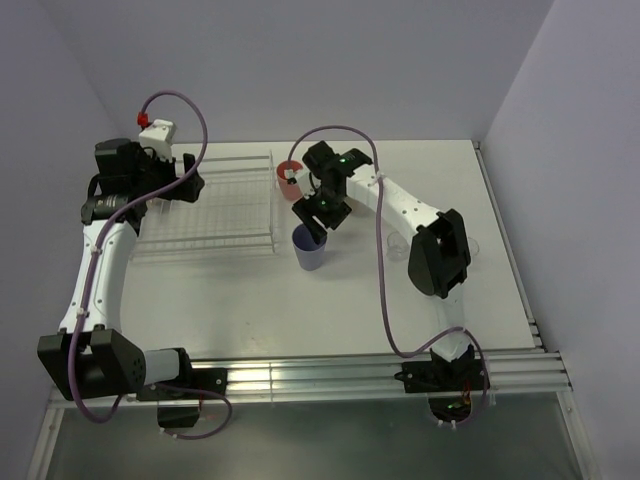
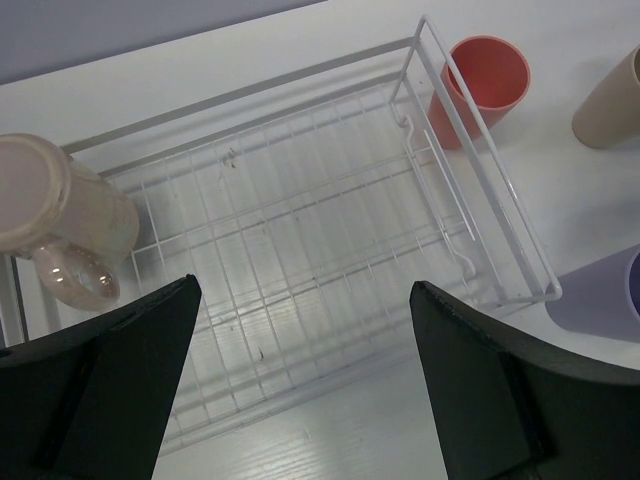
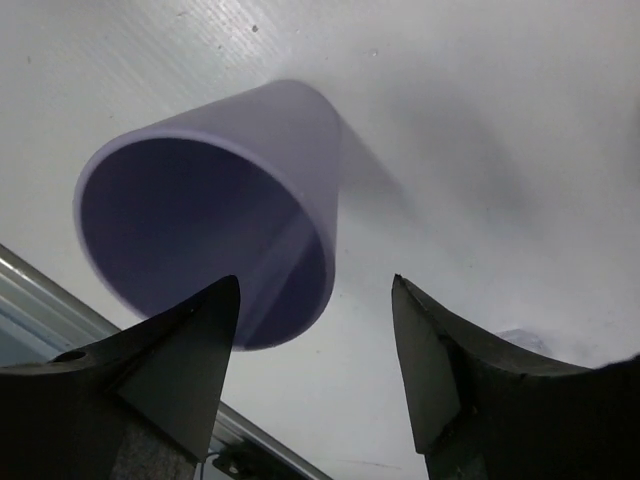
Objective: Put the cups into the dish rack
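Outside the dish rack's right side stand coral cup, tan cup and lavender cup — right gripper spread wide at the lavender cup, left gripper spread and empty over the rack — so loading looks barely begun, with the pink mug at the rack's opposite end, whether inside it I cannot tell.

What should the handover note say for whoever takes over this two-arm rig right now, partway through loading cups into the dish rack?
Left gripper: open, empty, above the clear thin-barred rectangular dish rack.
Right gripper: open at the rim of the lavender plastic tumbler, not clamped; the tumbler stands on the table right of the rack.
Coral-red plastic tumbler and tan plastic tumbler: on the table outside the rack's right wall.
Pale pink handled mug: at the rack's left end, apparently inside.
Done: the mug at most. Left: three tumblers and a clear cup, plus any cups the arms hide.
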